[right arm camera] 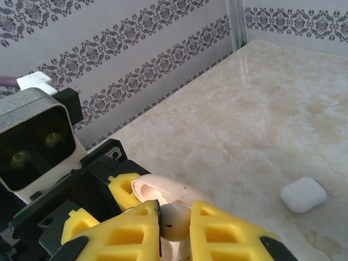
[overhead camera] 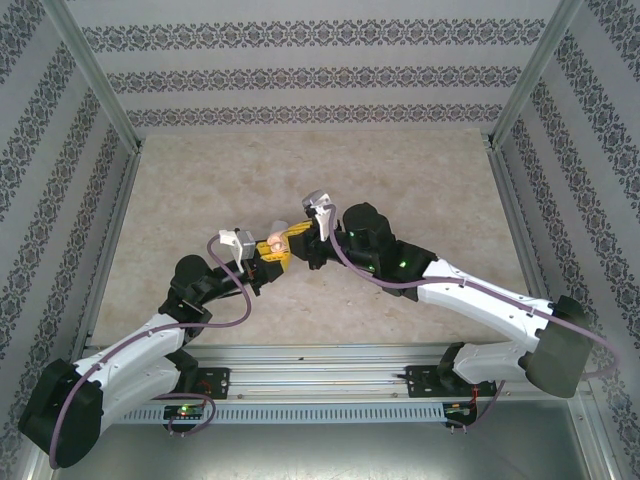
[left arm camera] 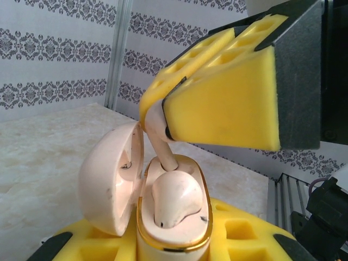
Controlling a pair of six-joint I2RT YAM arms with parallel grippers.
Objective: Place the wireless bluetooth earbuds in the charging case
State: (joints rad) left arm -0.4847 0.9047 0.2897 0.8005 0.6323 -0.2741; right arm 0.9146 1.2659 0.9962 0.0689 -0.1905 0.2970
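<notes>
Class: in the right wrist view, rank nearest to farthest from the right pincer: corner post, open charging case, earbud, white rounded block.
1. Earbud, held in the right pincer.
2. Open charging case, directly beyond.
3. White rounded block, on the table, right.
4. Corner post, far back.

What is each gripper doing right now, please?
Left gripper: closed, holding the charging case.
Right gripper: closed, holding an earbud.

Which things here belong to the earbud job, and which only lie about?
Job: open cream glossy plastic charging case, gold-rimmed; cream earbud seated inside it; second cream earbud in the right gripper.
Lying about: small white rounded plastic piece on the marble table.
</notes>
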